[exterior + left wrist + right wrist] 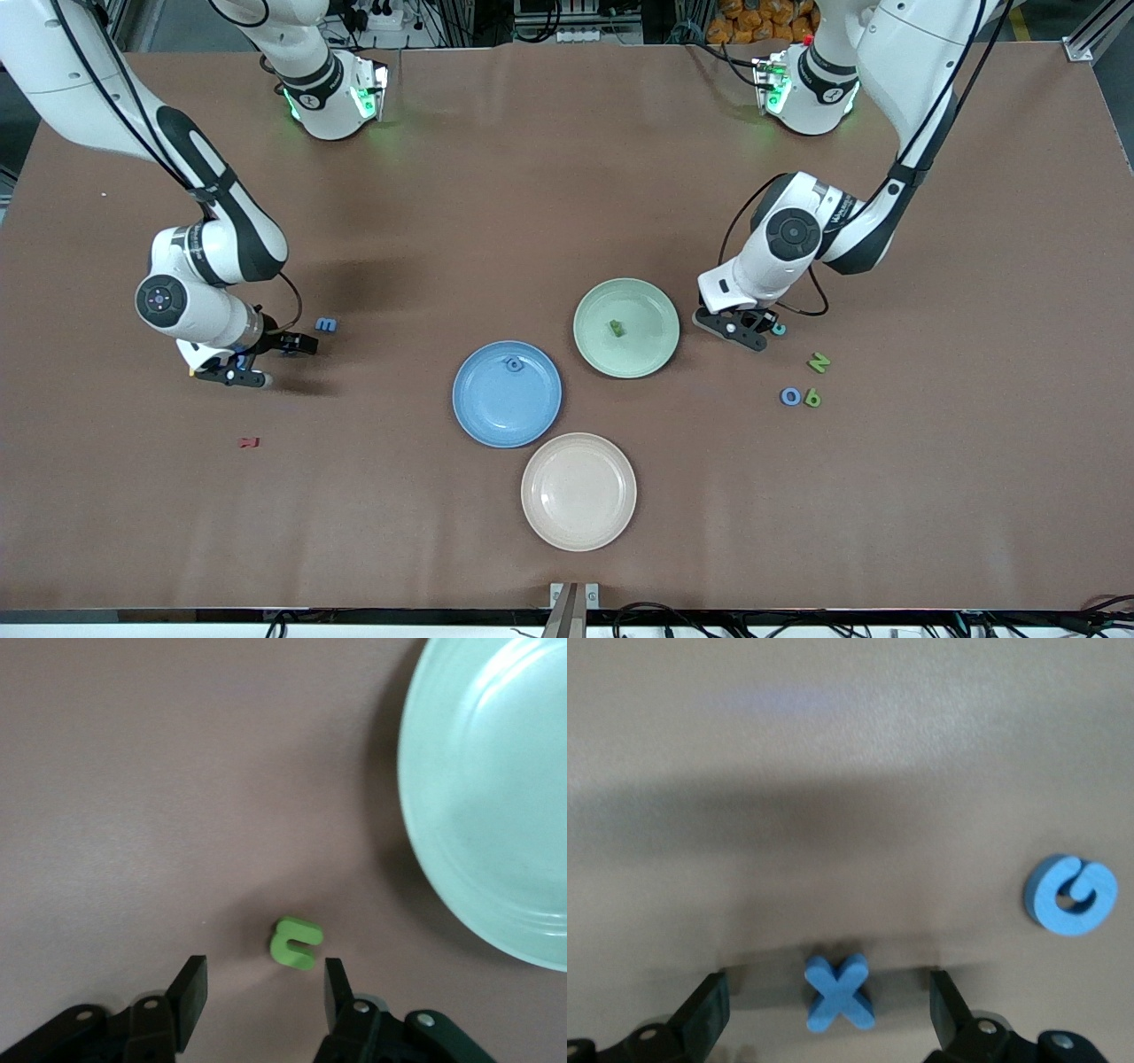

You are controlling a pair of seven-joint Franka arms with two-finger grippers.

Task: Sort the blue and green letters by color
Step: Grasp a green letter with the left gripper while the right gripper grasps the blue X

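Beside the green plate [626, 328], the left gripper [261, 992] stands apart above a green letter [296, 943], needing to go down before closing, while the right gripper [828, 1005] waits wide over a blue X [838, 993].

- Three plates sit close together mid-table. The farthest plate [660, 306] and the middle plate [469, 416] each hold one letter [615, 329] [513, 362].
- The nearest plate [578, 532] lies just beside the middle plate.
- The left gripper [261, 988] is low beside the farthest plate, with a C-shaped letter [296, 943] below its fingers, apart from both.
- N [819, 361] is farther than the close pair O [790, 396] and 6 [812, 399].
- The right gripper [828, 1001] straddles the X [839, 994], with G [1070, 896] near.
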